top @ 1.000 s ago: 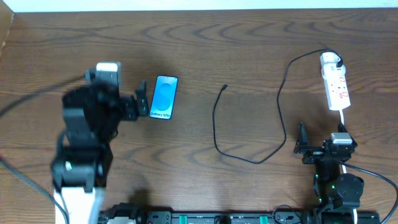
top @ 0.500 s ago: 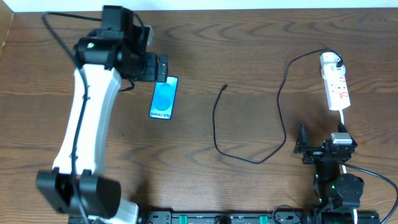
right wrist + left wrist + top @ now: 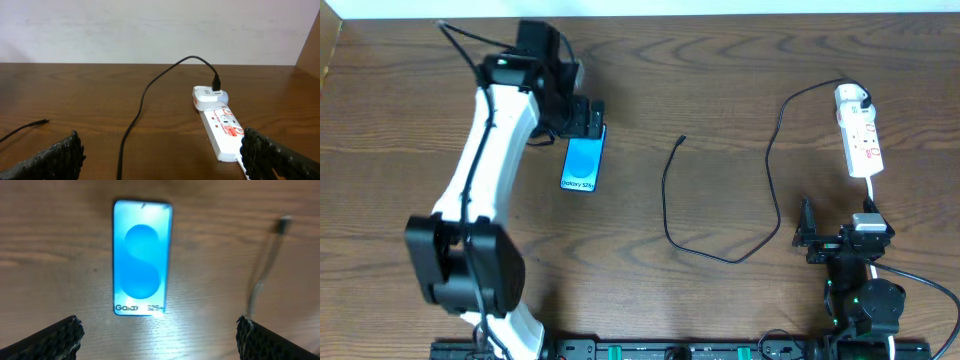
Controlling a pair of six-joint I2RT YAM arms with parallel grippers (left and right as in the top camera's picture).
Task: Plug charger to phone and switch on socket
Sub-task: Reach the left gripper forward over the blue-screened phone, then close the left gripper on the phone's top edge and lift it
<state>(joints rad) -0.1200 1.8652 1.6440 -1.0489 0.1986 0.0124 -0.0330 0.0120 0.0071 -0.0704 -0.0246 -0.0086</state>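
The phone [image 3: 584, 162] lies flat on the table, its blue-cyan screen up and its "Galaxy" text at the near end. It fills the middle of the left wrist view [image 3: 142, 260]. My left gripper [image 3: 588, 118] is open and empty, held above the phone's far end; its fingertips [image 3: 55, 337] stand wide apart. The charger [image 3: 720, 250] loops across the table, and its plug tip [image 3: 682, 139] lies free to the right of the phone, blurred in the left wrist view [image 3: 284, 224]. The socket [image 3: 860, 135] lies at the far right. My right gripper [image 3: 838, 232] is open and empty, just short of the socket [image 3: 222, 127].
The charger's other end sits in a white plug [image 3: 210, 96] at the socket's far end. A white lead [image 3: 874, 195] runs from the socket's near end past my right gripper. A pale wall stands behind the table's far edge. Black rails run along the near edge.
My left arm has swung from the left of the phone, up and to the right, over the phone's far end. The right arm, cable and socket have not moved.
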